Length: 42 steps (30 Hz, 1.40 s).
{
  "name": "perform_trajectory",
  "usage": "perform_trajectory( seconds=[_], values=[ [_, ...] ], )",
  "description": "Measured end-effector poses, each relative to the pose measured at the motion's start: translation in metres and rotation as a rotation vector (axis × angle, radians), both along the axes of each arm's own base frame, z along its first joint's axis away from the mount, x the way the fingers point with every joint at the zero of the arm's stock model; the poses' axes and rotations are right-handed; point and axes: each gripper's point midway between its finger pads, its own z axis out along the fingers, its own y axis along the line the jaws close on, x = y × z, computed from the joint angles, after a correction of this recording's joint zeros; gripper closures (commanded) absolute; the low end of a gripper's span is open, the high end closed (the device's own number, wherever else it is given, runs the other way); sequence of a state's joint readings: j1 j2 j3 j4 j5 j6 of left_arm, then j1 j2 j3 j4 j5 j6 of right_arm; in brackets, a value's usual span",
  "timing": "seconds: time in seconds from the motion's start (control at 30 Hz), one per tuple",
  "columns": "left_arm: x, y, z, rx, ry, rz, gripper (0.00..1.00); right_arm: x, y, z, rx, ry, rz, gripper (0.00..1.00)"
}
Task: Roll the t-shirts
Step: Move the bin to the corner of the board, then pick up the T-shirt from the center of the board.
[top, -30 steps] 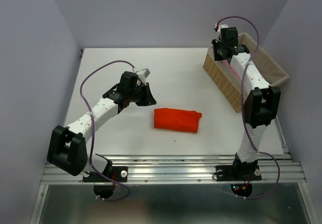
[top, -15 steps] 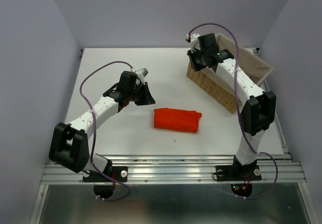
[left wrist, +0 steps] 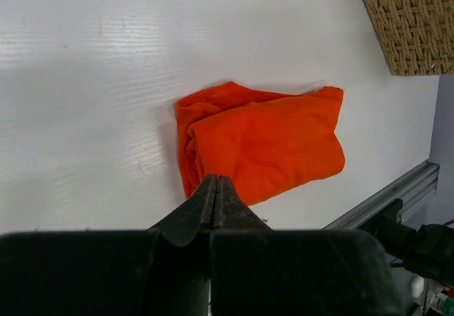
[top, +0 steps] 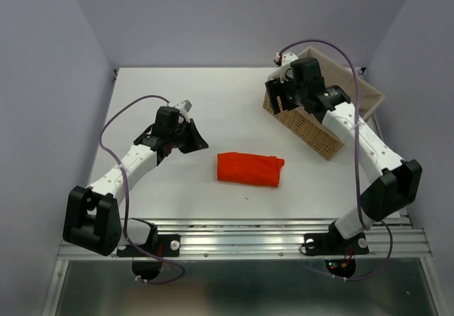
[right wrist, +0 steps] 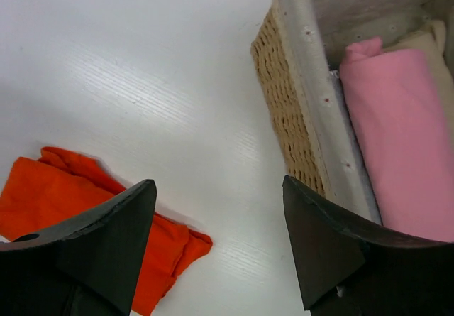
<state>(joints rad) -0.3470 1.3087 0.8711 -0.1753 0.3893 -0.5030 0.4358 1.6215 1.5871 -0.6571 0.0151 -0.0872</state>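
The orange-red t-shirt (top: pixel 248 169) is lying folded into a compact bundle near the middle of the white table (top: pixel 163 96), a touch toward six o'clock, and nothing is touching it. The left gripper (left wrist: pixel 216 182) is hanging off at the bundle's ten o'clock, clear of the cloth, its fingers pressed tight together and gripping nothing. Over at the table's two o'clock the wicker basket (top: pixel 312 128) is sitting at an angle. The right gripper (right wrist: pixel 216 188) is hovering above its nine o'clock corner with the fingers spread wide and nothing between them. Inside the basket a pink t-shirt (right wrist: pixel 397 138) is lying rolled against the lined wall, with a beige t-shirt (right wrist: pixel 434 42) tucked just beside it.
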Motion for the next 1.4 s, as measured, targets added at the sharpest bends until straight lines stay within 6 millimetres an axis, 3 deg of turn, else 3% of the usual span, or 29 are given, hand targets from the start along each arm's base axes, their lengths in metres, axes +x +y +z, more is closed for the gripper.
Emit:
perform_trajectory(
  seconds=[0.13, 0.23, 0.3, 0.4, 0.53, 0.63, 0.67, 0.73, 0.93, 1.07, 1.13, 1.27, 1.4],
  values=[
    [-0.005, 0.001, 0.0, -0.017, 0.003, 0.015, 0.84, -0.014, -0.009, 0.042, 0.085, -0.096, -0.056, 0.23],
    [-0.007, 0.002, 0.0, -0.025, 0.004, 0.029, 0.79, -0.03, -0.013, 0.051, 0.144, -0.112, -0.084, 0.23],
    [-0.008, 0.003, 0.0, -0.032, 0.002, 0.04, 0.74, -0.04, -0.015, 0.047, 0.178, -0.097, -0.099, 0.22],
    [-0.011, 0.003, -0.004, -0.042, 0.005, 0.05, 0.72, -0.059, -0.013, 0.024, 0.247, -0.03, -0.132, 0.22],
    [-0.017, 0.005, -0.017, -0.044, 0.038, 0.062, 0.72, -0.079, -0.022, -0.026, 0.265, 0.088, -0.229, 0.23],
    [-0.02, 0.005, -0.021, -0.046, 0.052, 0.065, 0.72, -0.083, -0.033, -0.049, 0.234, 0.134, -0.314, 0.19],
    [-0.019, 0.005, -0.021, -0.048, 0.049, 0.063, 0.72, -0.079, -0.036, -0.049, 0.222, 0.125, -0.339, 0.07],
    [-0.018, 0.004, -0.02, -0.051, 0.044, 0.061, 0.72, -0.066, -0.042, -0.04, 0.199, 0.091, -0.388, 0.01],
    [-0.018, 0.004, -0.02, -0.053, 0.042, 0.057, 0.72, 0.021, -0.048, 0.038, 0.237, -0.121, -0.49, 0.0],
    [-0.018, 0.004, -0.02, -0.045, 0.037, 0.053, 0.72, 0.08, -0.057, 0.057, 0.274, -0.169, -0.535, 0.0],
    [-0.018, 0.005, -0.021, -0.038, 0.035, 0.05, 0.72, 0.113, -0.056, 0.052, 0.286, -0.172, -0.543, 0.0],
    [-0.019, 0.007, -0.022, -0.02, 0.031, 0.044, 0.72, 0.148, -0.04, 0.01, 0.28, -0.09, -0.503, 0.0],
    [-0.02, 0.01, -0.025, -0.004, 0.036, 0.044, 0.72, 0.153, -0.013, -0.04, 0.297, 0.048, -0.411, 0.01]
  ],
)
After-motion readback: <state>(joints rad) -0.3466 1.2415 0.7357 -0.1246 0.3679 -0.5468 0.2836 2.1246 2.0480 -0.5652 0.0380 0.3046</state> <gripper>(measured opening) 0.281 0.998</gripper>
